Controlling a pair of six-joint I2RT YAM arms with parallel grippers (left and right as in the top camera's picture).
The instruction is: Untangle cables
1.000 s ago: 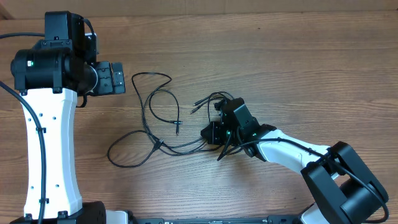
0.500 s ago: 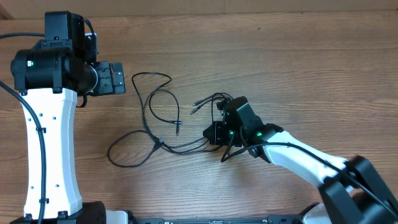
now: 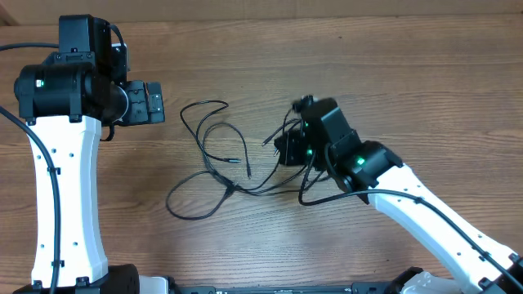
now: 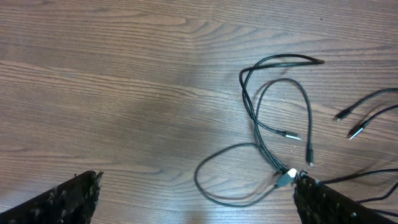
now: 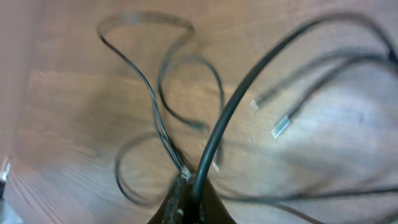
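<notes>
The left end effector (image 3: 155, 102) hangs released, fingers spread wide, near the leftmost loop of the cables (image 3: 231, 187). The loops sprawl on the counter (image 3: 425, 65), their long run trailing rightward into the right end effector (image 3: 291, 152). That one appears clenched on the strands, already touching them.

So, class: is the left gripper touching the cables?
Apart. The overhead view shows bare table between the left gripper and the nearest loop of the cables.
</notes>
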